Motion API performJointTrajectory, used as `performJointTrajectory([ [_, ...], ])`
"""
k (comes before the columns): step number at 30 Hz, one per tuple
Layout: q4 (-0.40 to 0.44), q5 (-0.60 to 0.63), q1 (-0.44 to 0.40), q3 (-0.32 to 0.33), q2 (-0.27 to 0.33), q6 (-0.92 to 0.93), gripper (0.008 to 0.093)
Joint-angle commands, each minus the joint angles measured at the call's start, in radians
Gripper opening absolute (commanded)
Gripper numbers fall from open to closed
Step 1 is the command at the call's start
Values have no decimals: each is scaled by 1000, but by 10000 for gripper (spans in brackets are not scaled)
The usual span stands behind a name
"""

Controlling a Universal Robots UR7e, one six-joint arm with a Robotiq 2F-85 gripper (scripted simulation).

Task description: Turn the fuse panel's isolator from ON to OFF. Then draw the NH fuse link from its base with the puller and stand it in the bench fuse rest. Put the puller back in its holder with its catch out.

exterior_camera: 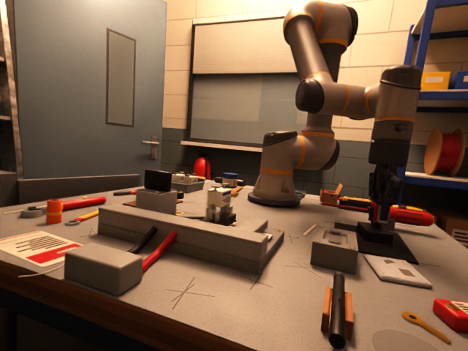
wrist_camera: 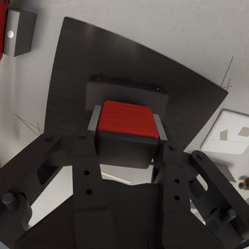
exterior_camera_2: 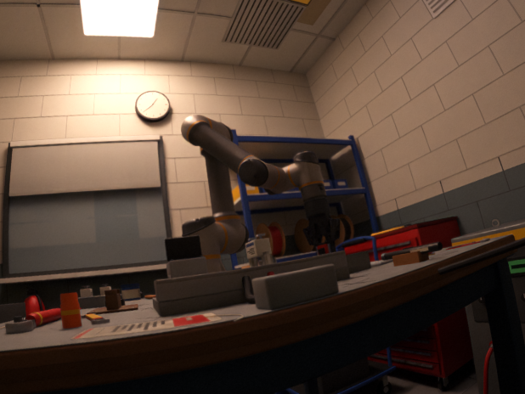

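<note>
The fuse puller, red and black, stands upright in its dark holder on a black mat at the right of the bench. The NH fuse link, white with a blue label, stands in its base on the grey fuse panel at mid-bench. The black isolator block sits on a grey box behind the panel's left part. The grey fuse rest lies just left of the holder. My gripper comes straight down over the puller and is closed on its handle.
A grey block sits at the front left with red and black cables running to the panel. A black bar on orange blocks, a white card and a red box lie front right. Screwdrivers lie behind the holder.
</note>
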State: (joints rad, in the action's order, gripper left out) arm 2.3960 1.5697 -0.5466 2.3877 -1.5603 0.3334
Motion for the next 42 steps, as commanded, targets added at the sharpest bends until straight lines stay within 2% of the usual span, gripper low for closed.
performJointTrajectory([
  [1, 5, 2, 1, -1, 1, 0, 420],
  [18, 6, 3, 1, -1, 1, 0, 80],
  [42, -12, 1, 1, -6, -10, 0, 80],
])
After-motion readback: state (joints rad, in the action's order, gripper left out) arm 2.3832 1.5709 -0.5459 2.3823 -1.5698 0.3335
